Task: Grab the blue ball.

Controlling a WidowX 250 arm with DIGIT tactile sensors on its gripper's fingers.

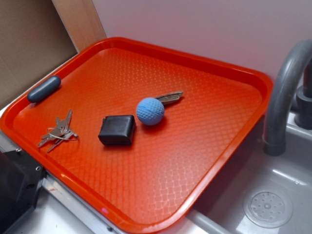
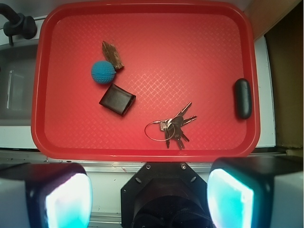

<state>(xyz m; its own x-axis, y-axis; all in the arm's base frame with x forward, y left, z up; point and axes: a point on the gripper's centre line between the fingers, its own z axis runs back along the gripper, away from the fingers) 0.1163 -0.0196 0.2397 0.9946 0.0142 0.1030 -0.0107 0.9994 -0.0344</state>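
The blue ball (image 1: 150, 111), light blue and dimpled, lies near the middle of the red tray (image 1: 229, 78), touching a brown bark-like piece (image 1: 169, 98) and just right of a black pouch (image 1: 117, 129). In the wrist view the ball (image 2: 103, 72) sits at the tray's upper left, above the pouch (image 2: 117, 99). My gripper (image 2: 149, 194) is open and empty, its pads (image 2: 69, 197) wide apart, held high above the counter off the tray's near edge, far from the ball. The gripper does not show in the exterior view.
A bunch of keys (image 1: 58, 131) lies left of the pouch; it also shows in the wrist view (image 2: 173, 127). A slate-blue oblong capsule (image 1: 44, 88) rests on the tray's left rim. A grey faucet (image 1: 285, 92) and a sink drain (image 1: 268, 208) are to the right.
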